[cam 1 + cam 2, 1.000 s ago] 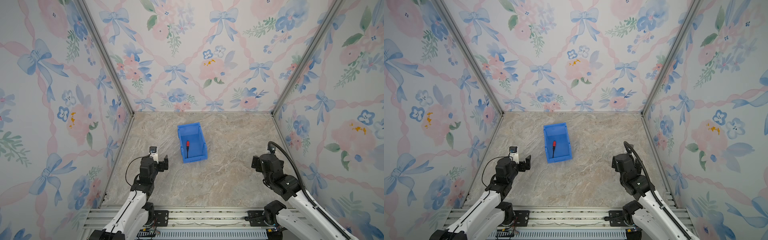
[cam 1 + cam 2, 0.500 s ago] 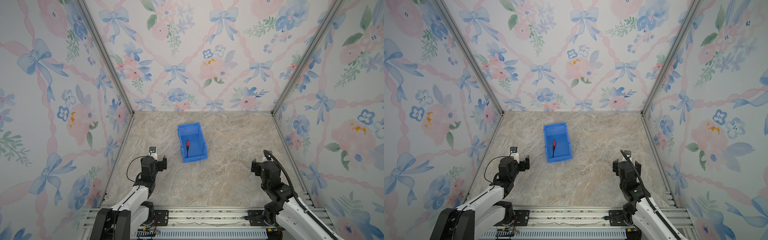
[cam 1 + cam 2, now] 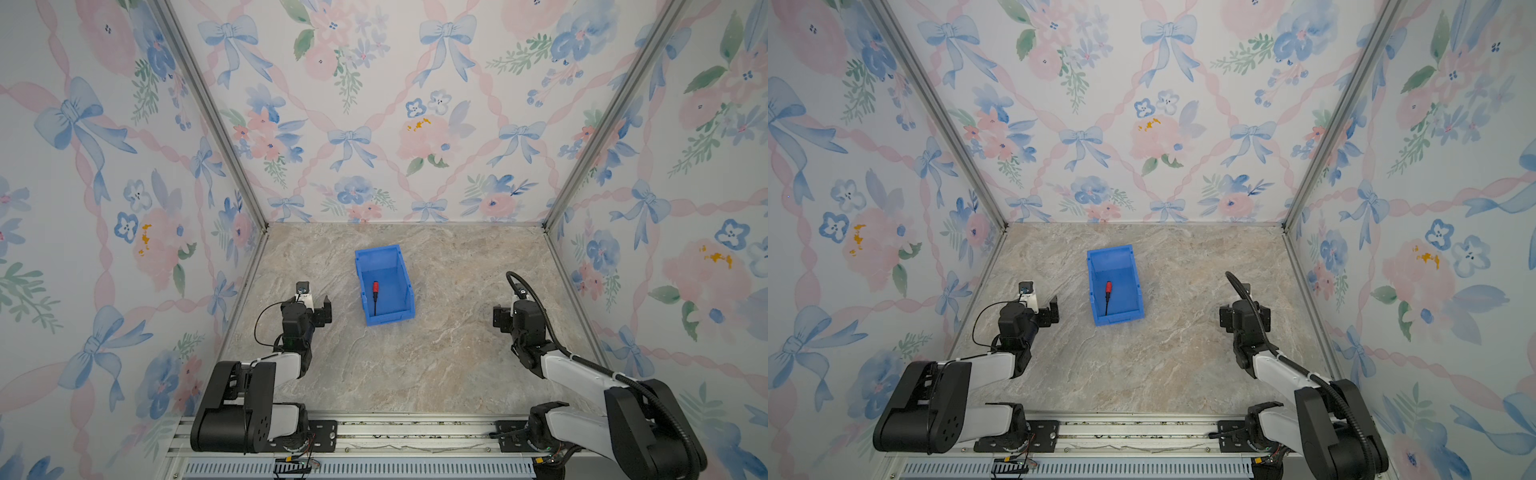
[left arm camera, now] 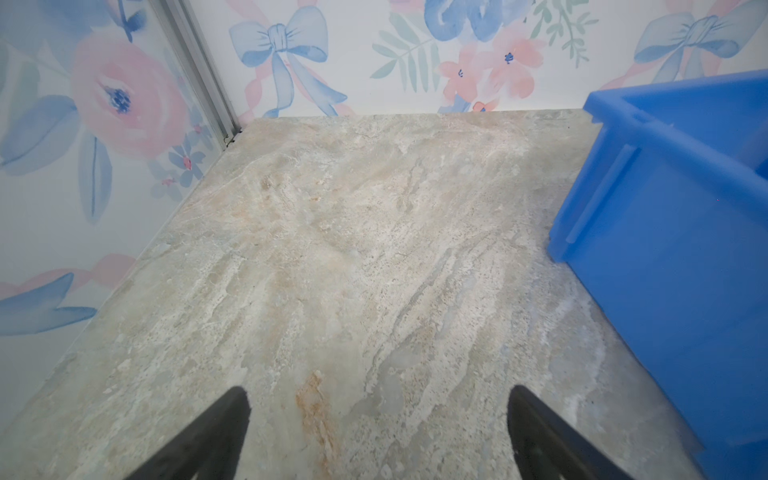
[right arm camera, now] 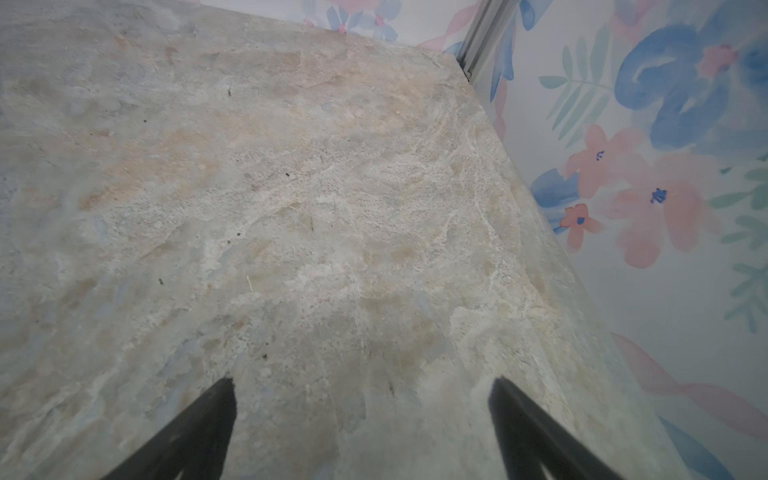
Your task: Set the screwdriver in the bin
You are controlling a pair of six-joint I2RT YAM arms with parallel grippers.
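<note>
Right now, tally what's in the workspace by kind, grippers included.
Bin, blue: 1
Screwdriver, red handle, lying inside the bin: 1
Grippers, both open and empty: 2 (left gripper, right gripper)
Total: 4

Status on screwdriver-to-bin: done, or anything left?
Done: the small red-handled, black-shafted screwdriver lies flat on the floor of the bright blue rectangular plastic bin. In hand: nothing; the left gripper and right gripper are both open, empty and apart from the bin. Left: nothing visible to do.
</note>
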